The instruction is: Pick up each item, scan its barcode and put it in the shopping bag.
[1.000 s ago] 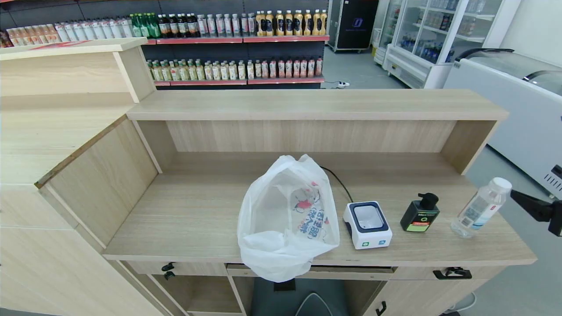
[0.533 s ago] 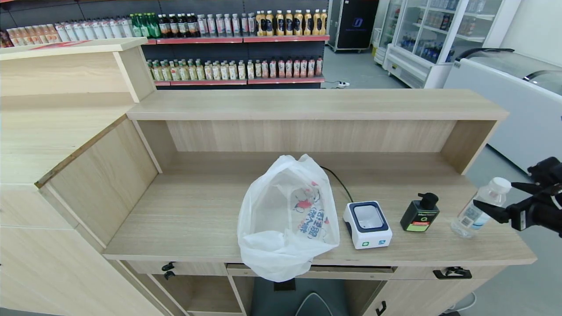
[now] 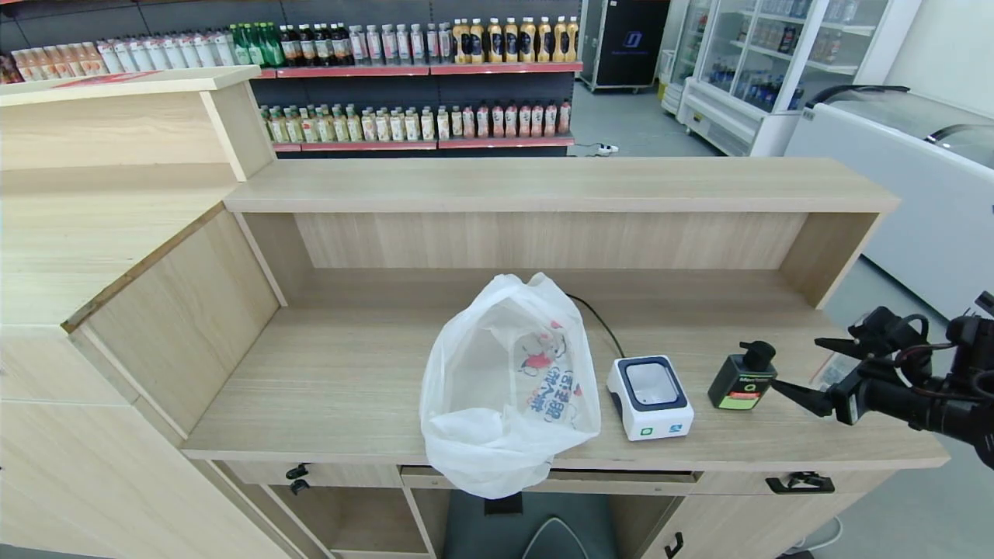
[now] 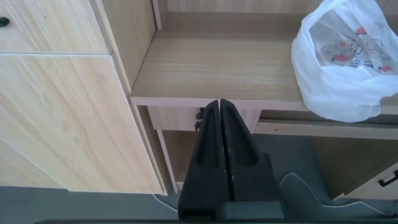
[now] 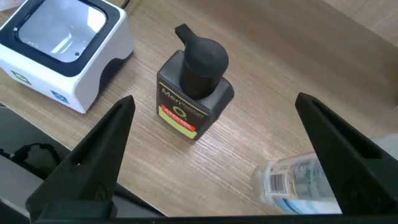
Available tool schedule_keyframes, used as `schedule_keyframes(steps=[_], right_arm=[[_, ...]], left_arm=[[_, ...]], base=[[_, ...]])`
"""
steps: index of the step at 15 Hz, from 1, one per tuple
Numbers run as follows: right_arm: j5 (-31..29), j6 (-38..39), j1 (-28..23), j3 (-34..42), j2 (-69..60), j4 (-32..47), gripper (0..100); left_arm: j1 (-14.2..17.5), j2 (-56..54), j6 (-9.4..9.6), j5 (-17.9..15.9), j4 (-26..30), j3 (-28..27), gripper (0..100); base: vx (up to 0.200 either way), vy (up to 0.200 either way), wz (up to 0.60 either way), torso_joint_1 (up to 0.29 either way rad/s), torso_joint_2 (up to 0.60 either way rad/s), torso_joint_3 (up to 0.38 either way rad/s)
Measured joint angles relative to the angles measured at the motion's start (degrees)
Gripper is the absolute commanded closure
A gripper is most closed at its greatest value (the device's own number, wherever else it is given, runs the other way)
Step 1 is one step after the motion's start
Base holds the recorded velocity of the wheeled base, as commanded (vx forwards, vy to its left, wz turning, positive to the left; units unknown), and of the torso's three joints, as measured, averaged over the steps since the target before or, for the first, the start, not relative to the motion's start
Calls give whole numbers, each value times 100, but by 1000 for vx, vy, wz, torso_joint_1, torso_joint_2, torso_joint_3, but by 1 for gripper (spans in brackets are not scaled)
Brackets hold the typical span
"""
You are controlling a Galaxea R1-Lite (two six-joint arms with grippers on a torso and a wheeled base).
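A long light wooden desk (image 3: 349, 373) with a raised back shelf carries everything. Near the middle of its front edge sits a large translucent white plastic shopping bag (image 3: 509, 388) with red and blue print, its mouth standing open and its lower part hanging slightly over the edge. Over the desk's right end hovers the black right gripper (image 3: 795, 362), its fingers spread wide apart and holding nothing. Just right of the bag stands a white box-shaped barcode scanner with a dark blue frame around its window (image 3: 649, 396), a black cable running from behind it towards the back of the desk. A clear plastic water bottle with a white label (image 5: 298, 180) stands at the far right, largely hidden behind the right gripper in the head view. Between scanner and water bottle stands a small black pump bottle with a green and red label (image 3: 743, 378), upright and untouched. The black left gripper (image 4: 219, 106) hangs low before the desk's left front, fingers pressed together and empty.
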Motion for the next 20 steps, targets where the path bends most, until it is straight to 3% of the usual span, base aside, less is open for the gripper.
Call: schedule_keyframes(steps=[9,20], right_arm=[[0,-813,182,-304,827,-279,0],[330,-789,551,-660,1587,-489,0]], left_arm=[[0,0,0,2,0,0,100],[0,0,0,2,0,0,100]], base=[[0,0,0,0,0,0],[0,0,0,0,0,0]])
